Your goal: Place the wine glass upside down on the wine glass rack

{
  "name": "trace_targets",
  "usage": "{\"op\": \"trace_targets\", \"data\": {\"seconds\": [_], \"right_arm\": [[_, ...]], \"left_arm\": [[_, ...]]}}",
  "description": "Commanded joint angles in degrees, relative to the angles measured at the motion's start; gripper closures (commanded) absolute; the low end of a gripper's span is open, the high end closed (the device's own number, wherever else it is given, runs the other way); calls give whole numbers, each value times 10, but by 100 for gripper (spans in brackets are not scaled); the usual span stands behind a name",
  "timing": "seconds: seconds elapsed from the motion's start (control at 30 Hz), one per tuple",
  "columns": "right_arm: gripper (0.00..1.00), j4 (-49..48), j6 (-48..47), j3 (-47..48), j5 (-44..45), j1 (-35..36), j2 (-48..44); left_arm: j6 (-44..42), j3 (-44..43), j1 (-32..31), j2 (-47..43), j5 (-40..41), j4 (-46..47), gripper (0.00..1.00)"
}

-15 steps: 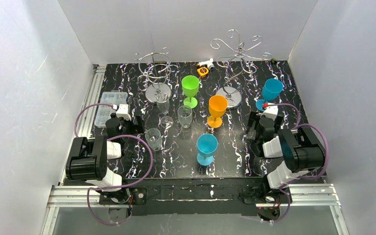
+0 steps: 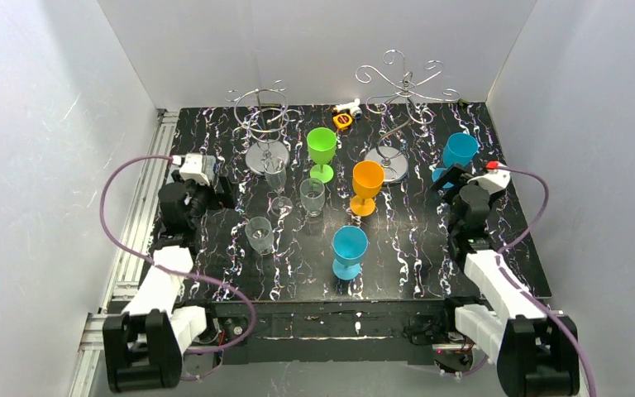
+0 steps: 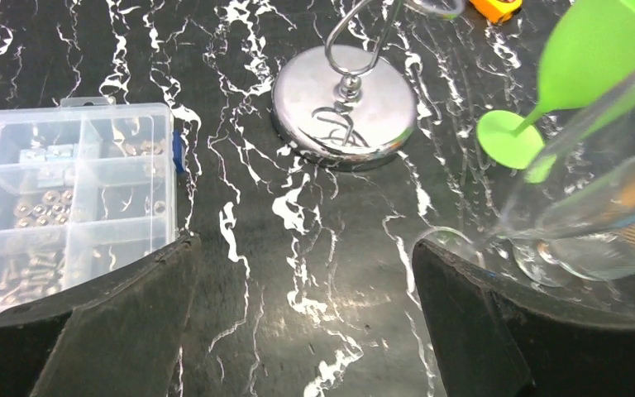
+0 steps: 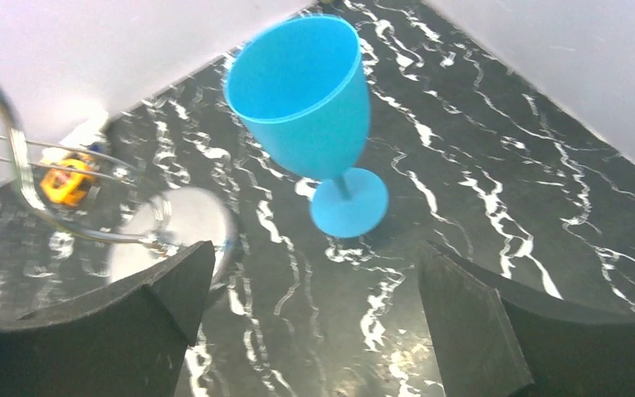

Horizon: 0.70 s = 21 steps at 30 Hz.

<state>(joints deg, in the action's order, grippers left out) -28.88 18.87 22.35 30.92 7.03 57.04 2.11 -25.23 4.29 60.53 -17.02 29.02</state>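
Two wire racks stand at the back, the left rack (image 2: pixel 266 124) and the right rack (image 2: pixel 401 83). Upright glasses stand in front of them: green (image 2: pixel 322 147), orange (image 2: pixel 367 184), a near blue one (image 2: pixel 350 248), a far blue one (image 2: pixel 460 153) and three clear ones (image 2: pixel 312 195). My left gripper (image 2: pixel 222 190) is open and empty, well above the table (image 3: pixel 302 244), with the left rack's base (image 3: pixel 343 107) ahead. My right gripper (image 2: pixel 449 179) is open and empty (image 4: pixel 314 252), just short of the far blue glass (image 4: pixel 306 99).
A clear parts box (image 3: pixel 62 198) lies left of my left gripper. A small orange and white item (image 2: pixel 344 117) sits at the back between the racks. White walls close in the black marbled table (image 2: pixel 397 273) on three sides.
Both arms have unfolded and lifted their grippers. My left gripper moved straight up. My right gripper moved up and turned. No glass has moved.
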Motion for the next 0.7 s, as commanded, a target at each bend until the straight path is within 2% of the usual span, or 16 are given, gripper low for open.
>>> {"op": "trace_targets", "data": {"seconds": [0.0,0.1,0.17,0.23,0.33,0.43,0.53,0.67], "right_arm": [[0,144,101,68,-172,-35,-69],[0,245,76,146,-237,-36,-68],[0,334,56,217,-265,-35,-47],[0,383,43,265,-262,-23,-45],[4,403,48,320,-262,-17,-43],[5,448,46,422,-287,-12,-4],[7,504,59,517,-305,-12,51],[10,517,80,592,-339,-12,87]], "left_arm": [[29,-105,8,-97,-33,-308,1],[28,-200,8,-117,-51,-480,1],[19,-260,8,-122,-49,-566,1],[17,-315,7,-128,-36,-627,1],[19,-363,7,-140,-18,-682,1],[34,-400,7,-151,-8,-717,1],[45,-449,8,-135,-18,-763,1],[46,-519,8,-102,-29,-825,1]]}}
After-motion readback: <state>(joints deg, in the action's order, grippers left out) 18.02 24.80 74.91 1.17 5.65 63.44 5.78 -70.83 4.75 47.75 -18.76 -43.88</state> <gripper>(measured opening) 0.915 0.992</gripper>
